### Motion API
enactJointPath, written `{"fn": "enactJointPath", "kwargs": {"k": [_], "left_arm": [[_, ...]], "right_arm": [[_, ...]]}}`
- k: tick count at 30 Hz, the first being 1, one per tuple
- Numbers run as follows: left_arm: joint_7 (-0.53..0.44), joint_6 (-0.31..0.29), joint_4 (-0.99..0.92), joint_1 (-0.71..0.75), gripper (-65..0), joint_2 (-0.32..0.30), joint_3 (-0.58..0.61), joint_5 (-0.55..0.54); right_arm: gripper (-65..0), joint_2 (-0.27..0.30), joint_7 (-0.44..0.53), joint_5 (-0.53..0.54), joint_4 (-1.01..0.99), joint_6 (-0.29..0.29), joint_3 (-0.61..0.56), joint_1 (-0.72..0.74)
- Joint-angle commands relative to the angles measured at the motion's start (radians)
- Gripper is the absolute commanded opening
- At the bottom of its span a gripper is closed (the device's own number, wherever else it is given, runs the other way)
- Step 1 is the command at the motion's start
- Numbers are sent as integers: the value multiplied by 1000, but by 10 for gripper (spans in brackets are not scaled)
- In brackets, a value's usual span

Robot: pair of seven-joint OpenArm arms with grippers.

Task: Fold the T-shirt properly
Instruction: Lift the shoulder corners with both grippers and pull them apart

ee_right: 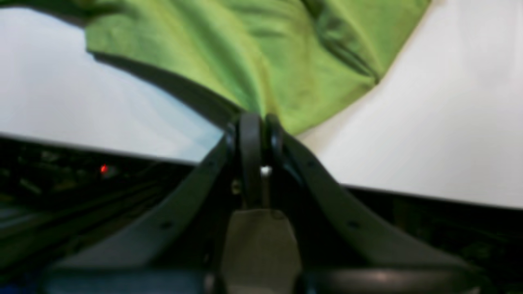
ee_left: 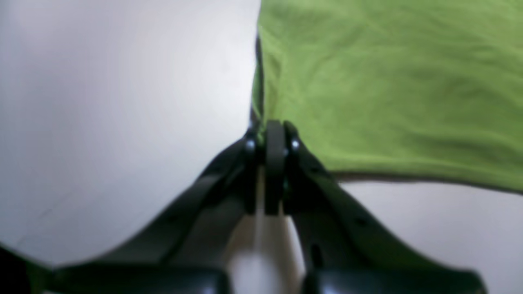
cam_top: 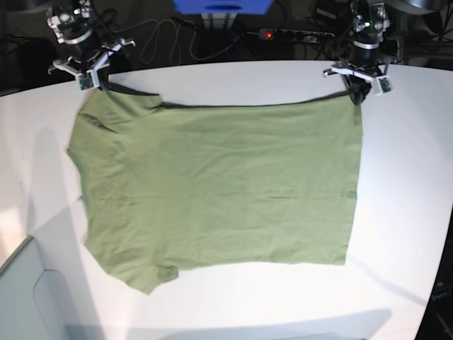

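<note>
White table [cam_top: 403,177] carries the olive-green T-shirt [cam_top: 212,191] — plain, softly creased, spread flat at centre. Left pincer [cam_top: 356,95] clamps its two-o'clock corner; right pincer [cam_top: 99,83] clamps its ten-o'clock corner.

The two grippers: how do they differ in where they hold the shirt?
The left gripper pinches the shirt at a hem corner; the right gripper pinches it at the sleeve end. In the base view, left is on the right and right is on the left. Both have jaws shut on its far edge.
</note>
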Motion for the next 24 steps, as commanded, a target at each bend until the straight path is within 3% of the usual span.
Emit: {"fn": "enactJointPath", "kwargs": {"k": [1, 4, 11, 24], "left_arm": [[-31, 5, 36, 22, -650, -10, -24, -5], [-31, 5, 76, 56, -650, -13, -49, -5], [-31, 5, 128, 84, -650, -10, -77, -3], [-31, 5, 119, 21, -650, -12, -77, 3]], "right_arm": [[-649, 10, 24, -3, 32, 2, 25, -24], [-649, 10, 24, -4, 59, 2, 45, -54], [-649, 1, 27, -146, 72, 3, 37, -73], [-649, -17, 18, -149, 128, 3, 34, 93]]}}
